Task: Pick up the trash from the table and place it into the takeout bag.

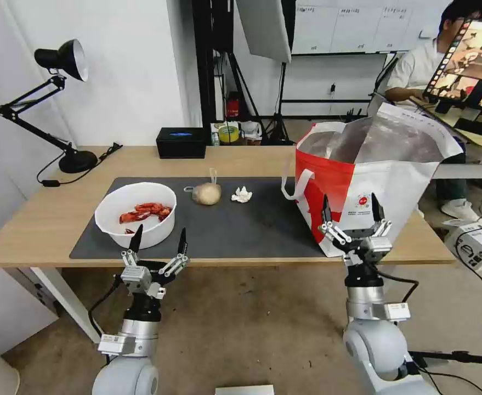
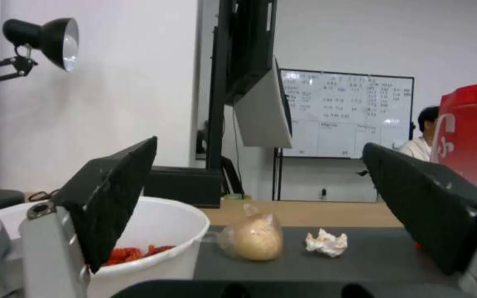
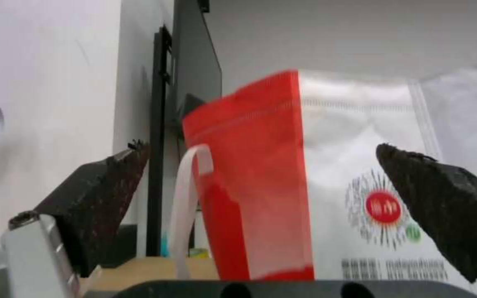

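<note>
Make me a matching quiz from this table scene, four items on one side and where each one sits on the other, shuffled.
Items:
1. white bowl
2. beige lump in clear bag
3. crumpled tissue
4. takeout bag

Places:
A. on the mat between the lump and the takeout bag
B. table's right end, behind the right end effector
C. on the mat between bowl and tissue
D. mat's left end, behind the left end effector

Pairs: 1-D, 2-C, 3-A, 4-B

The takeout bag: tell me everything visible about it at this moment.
The takeout bag is large and boxy, one side red, the front white with a small round red logo and fine print, a white strap handle hanging on the red side. Its top stands open, showing silver foil lining. It stands upright on the table's right end, partly on the dark mat. The right gripper, open, hovers in front without touching it.
</note>
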Controlling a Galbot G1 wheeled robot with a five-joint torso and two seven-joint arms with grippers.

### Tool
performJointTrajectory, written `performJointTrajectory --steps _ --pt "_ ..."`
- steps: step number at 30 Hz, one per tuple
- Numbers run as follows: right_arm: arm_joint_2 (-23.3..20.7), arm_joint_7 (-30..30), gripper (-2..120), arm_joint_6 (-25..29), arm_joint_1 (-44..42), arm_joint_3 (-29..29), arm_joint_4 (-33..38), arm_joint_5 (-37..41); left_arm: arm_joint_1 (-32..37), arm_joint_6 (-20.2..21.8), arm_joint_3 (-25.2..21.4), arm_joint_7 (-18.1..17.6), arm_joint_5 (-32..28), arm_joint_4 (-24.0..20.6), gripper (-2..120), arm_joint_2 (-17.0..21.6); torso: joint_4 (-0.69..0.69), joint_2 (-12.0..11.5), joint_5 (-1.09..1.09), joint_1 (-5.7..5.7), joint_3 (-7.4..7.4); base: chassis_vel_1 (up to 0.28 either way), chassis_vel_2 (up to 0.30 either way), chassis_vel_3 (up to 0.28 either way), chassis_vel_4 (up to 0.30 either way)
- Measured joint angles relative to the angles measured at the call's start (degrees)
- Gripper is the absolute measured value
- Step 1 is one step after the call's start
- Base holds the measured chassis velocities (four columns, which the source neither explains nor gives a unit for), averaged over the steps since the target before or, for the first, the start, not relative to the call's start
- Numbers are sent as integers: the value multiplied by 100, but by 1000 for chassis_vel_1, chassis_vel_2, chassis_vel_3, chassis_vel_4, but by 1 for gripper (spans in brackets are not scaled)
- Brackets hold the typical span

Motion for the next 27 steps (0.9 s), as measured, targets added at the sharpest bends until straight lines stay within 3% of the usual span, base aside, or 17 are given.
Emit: performJointTrajectory --steps 27 --pt "176 -136 100 325 -370 -196 -172 -152 -6 -240 -66 -3 145 306 100 -80 0 0 0 0 0 0 0 0 0"
